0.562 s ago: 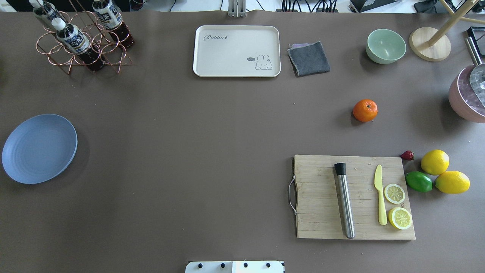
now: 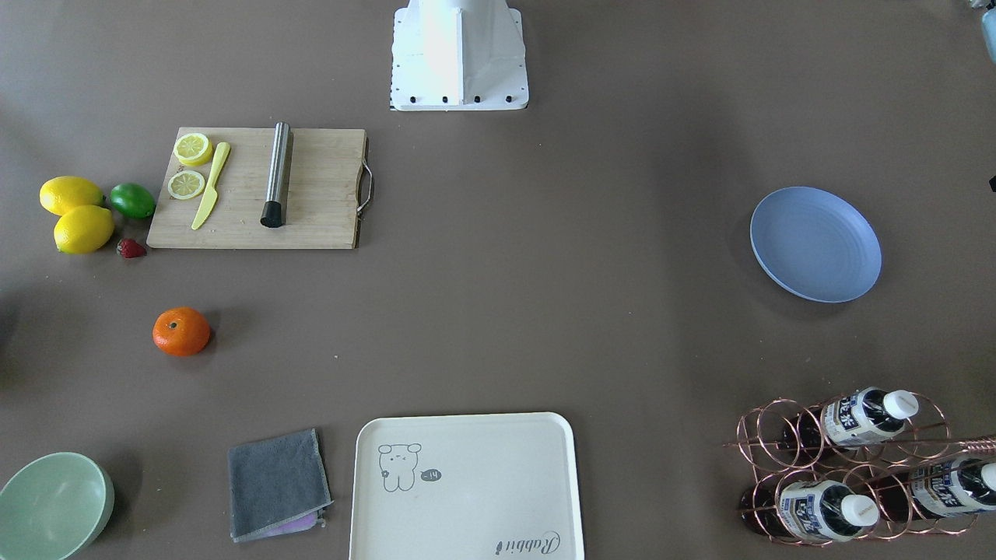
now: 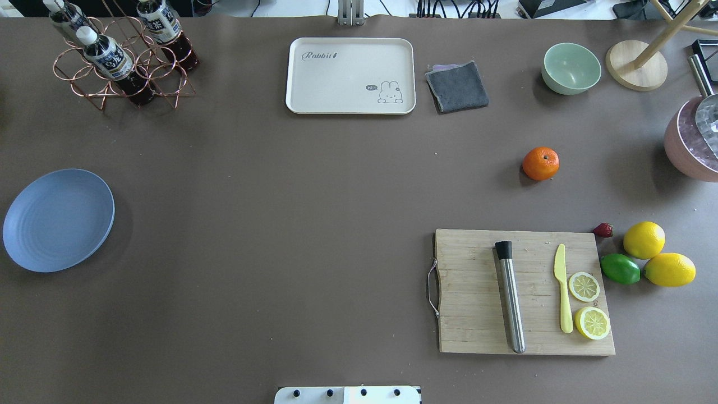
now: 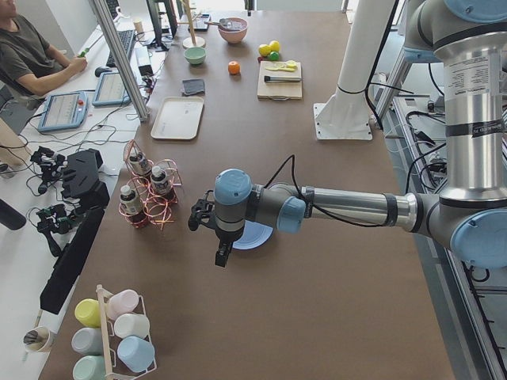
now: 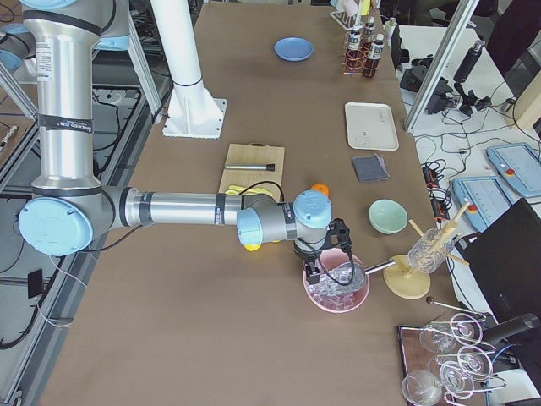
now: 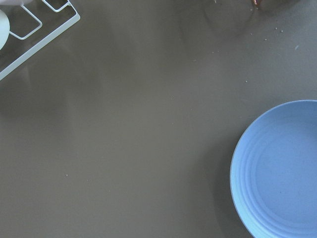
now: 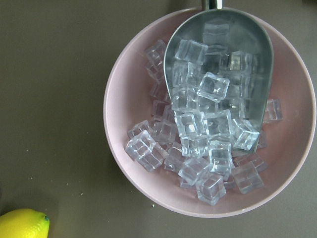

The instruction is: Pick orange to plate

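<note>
The orange [image 3: 541, 163] lies alone on the brown table on the robot's right side, beyond the cutting board; it is also in the front-facing view [image 2: 181, 331]. The periwinkle-blue plate [image 3: 58, 220] sits bare at the far left side [image 2: 815, 243], and its edge fills the left wrist view's lower right [image 6: 282, 168]. My left gripper [image 4: 222, 257] hangs beside the plate, empty but seen only from the side, so I cannot tell whether it is open or closed. My right gripper [image 5: 314, 272] hovers over a pink bowl of ice, far from the orange; I cannot tell whether it is open or closed either.
A wooden cutting board [image 3: 524, 292] carries a metal muddler, a yellow knife and lemon slices. Two lemons [image 3: 644, 239], a lime [image 3: 620, 269] and a strawberry lie beside it. A cream tray [image 3: 350, 76], grey cloth [image 3: 457, 86], green bowl [image 3: 571, 68], bottle rack [image 3: 120, 53] and pink ice bowl [image 7: 208, 119] line the far edge.
</note>
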Motion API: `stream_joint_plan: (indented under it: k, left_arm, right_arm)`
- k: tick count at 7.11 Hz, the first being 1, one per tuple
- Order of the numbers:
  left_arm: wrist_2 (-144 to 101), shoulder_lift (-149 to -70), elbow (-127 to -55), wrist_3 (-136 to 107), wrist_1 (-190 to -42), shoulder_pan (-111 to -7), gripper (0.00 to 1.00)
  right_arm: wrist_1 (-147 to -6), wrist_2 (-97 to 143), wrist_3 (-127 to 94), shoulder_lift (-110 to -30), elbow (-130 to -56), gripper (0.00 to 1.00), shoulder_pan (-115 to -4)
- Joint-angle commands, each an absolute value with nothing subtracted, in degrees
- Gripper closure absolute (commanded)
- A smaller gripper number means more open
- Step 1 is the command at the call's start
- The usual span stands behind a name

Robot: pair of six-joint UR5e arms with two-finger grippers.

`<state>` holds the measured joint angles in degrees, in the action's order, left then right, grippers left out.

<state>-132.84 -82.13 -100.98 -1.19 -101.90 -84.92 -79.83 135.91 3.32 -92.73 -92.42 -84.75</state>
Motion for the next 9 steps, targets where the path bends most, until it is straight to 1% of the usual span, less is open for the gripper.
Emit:
stream_joint_plan:
  k: [1, 2, 7, 9]
  left_arm:
    - [-132.5, -82.4, -100.2, -1.5, -101.9, -84.5, 0.02]
    - [-132.5, -82.4, -99.3, -1.3, -101.9, -84.3, 0.02]
    - [-133.0, -81.6, -100.6, -1.7, -101.9, -84.3, 0.02]
    - [-132.6, -82.4, -100.2, -1.6, -101.9, -84.2, 0.02]
  right_arm:
    - [-79.9, 136.7, 3.2, -93.0, -92.9, 0.00, -84.8]
    - [-79.8, 137.2, 3.3, -92.9, -92.6, 0.00, -84.8]
    - [-79.5, 137.1, 3.0, -93.8, -92.6, 0.00, -84.8]
    - [-79.3, 137.1, 2.8, -94.0, -92.6, 0.00, -84.8]
